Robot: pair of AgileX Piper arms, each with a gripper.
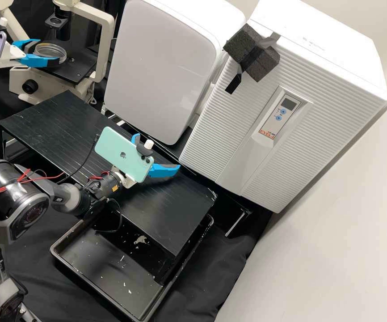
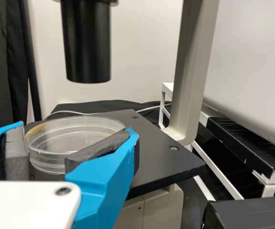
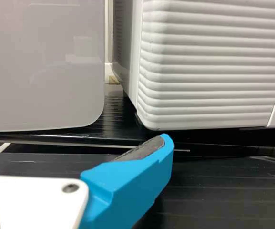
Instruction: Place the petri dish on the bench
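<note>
Petri dish point(image 1: 52, 51) is being held between the left gripper's point(image 1: 48, 51) fingers, parted about its width. Black shelf point(image 1: 166, 214) is spreading beneath the right gripper's point(image 1: 158, 151) empty, widely parted fingers; dark stage point(image 2: 158, 164) is reaching past the left fingertips, leaving room before its edge.

We see a plain, pale wall point(image 1: 359, 241) along the right, greyer towards the near side. Beside it we have a white cabinet point(image 1: 327, 107) with a ribbed front, and to its left a rounded white cabinet with a glossy grey panel point(image 1: 166, 71). Black cloth point(image 1: 220, 281) lies beneath our black bench point(image 1: 171, 223), where light glints faintly.
</note>
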